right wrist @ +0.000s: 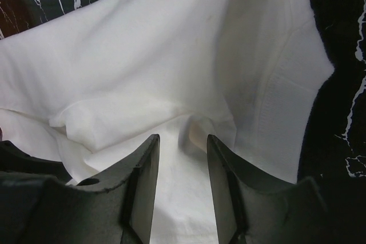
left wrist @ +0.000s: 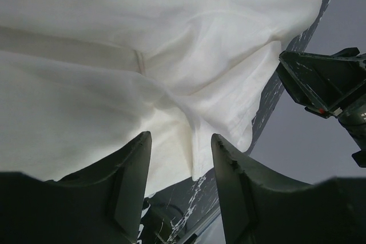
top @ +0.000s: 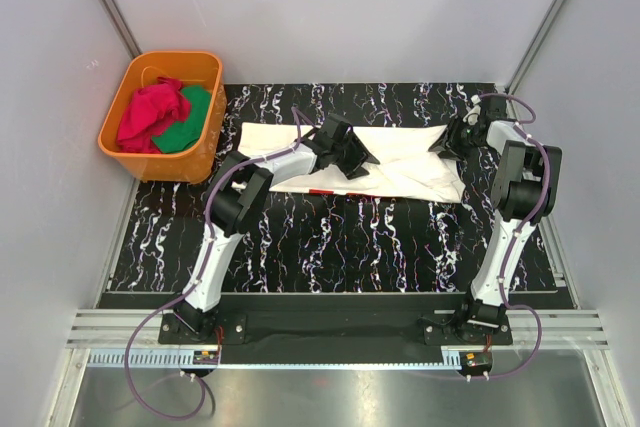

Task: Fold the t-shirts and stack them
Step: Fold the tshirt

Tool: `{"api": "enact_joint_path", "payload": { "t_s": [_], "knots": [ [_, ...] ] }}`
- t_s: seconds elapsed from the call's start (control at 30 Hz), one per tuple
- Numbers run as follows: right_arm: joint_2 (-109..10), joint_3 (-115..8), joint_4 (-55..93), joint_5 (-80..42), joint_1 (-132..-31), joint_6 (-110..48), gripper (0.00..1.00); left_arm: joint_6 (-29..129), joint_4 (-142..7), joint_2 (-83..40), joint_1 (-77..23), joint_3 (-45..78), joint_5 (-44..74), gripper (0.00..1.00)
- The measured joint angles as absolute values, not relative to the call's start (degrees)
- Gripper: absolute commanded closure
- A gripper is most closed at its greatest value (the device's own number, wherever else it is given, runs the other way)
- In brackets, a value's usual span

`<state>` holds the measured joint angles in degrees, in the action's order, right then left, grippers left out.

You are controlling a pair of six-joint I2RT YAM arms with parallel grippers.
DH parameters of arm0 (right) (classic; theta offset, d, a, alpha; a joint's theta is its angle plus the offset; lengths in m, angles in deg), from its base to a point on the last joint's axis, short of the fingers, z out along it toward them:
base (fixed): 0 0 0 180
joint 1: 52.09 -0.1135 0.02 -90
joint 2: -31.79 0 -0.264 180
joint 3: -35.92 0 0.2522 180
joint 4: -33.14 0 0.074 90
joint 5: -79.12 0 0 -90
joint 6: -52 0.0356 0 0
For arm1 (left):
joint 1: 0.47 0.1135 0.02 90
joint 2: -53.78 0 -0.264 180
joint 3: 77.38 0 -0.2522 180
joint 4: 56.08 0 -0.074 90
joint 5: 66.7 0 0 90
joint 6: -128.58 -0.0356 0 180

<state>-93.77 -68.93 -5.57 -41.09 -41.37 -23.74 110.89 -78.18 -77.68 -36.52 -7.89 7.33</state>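
Cream-white t-shirt [top: 400, 162] lies spread across the far half of the black white-veined mat [top: 330, 237]. Its long side runs left to right and its surface is creased with loose folds. A small streak of red shows at its near edge, close to the middle.

The left gripper [top: 350, 155] is over the middle of the shirt. In the left wrist view its fingers [left wrist: 128, 187] stand apart. A ridge of cloth runs down into the gap between them, and a strip of mat shows beyond the shirt's hem. Nothing is clamped between these fingers.

The right gripper [top: 452, 139] is at the shirt's right end, near the far right corner of the mat. In the right wrist view its fingers [right wrist: 140, 181] are also parted. A small pucker of white cloth sits just ahead of the tips, and a stitched hem runs down the right side. The cloth lies in the gap but is not pinched.

At the far left, on the mat's corner, stands the orange plastic tub [top: 205, 162]. Inside it a crumpled red t-shirt [top: 150, 115] lies on the left, touching a green cloth [top: 190, 119] on the right.
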Motion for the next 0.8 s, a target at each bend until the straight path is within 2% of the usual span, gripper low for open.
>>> {"api": "enact_joint_path", "payload": {
  "t_s": [0.2,0.6,0.7,0.77,0.8],
  "knots": [
    [-93.8,-69.0,-5.6,-41.6,-41.4,-23.9,0.56,112.2,-78.3,-79.5,-36.5,-10.1,7.4,0.53],
    [-94.2,-69.8,-5.9,-42.1,-41.4,-24.4,0.55,113.9,-78.6,-81.4,-35.7,-11.9,7.6,0.7],
    [-95.0,-70.2,-5.8,-42.1,-41.5,-24.5,0.58,114.1,-77.7,-81.4,-35.4,-11.9,7.5,0.75],
    [-95.4,-70.2,-5.8,-42.1,-41.5,-24.6,0.67,114.2,-76.4,-81.4,-35.3,-11.9,7.3,0.78],
    [-95.5,-70.2,-5.8,-42.2,-41.5,-24.6,0.67,114.3,-75.7,-81.5,-35.2,-11.9,7.1,0.83]
  ]
}}
